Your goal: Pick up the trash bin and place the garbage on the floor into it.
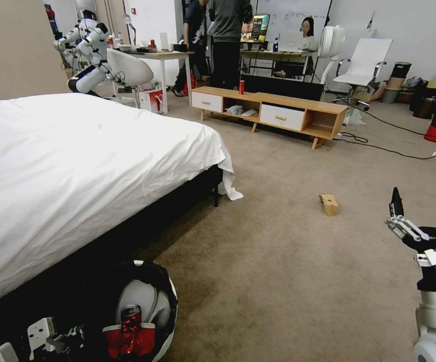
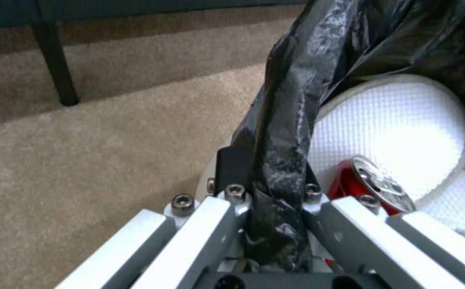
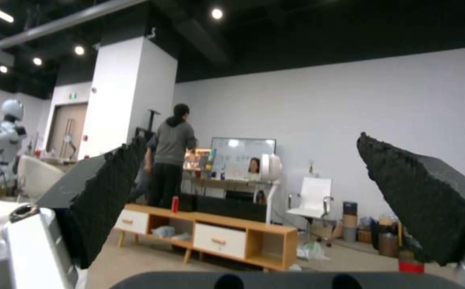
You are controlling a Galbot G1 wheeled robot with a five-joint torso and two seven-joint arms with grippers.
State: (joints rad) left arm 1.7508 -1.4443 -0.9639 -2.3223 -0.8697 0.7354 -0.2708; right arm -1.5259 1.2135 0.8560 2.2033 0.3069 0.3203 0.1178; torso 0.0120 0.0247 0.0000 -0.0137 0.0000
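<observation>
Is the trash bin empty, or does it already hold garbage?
Not empty: the trash bin holds a crushed red can and a red-white cup.

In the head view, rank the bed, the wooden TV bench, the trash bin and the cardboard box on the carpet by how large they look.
1. Bed, by far the largest.
2. Wooden TV bench.
3. Trash bin, cut off by the picture's edge and nearest the camera, so its place is unsure.
4. Cardboard box, smallest.

white trash bin [image 1: 170,306], tan cardboard box [image 1: 329,204]
</observation>
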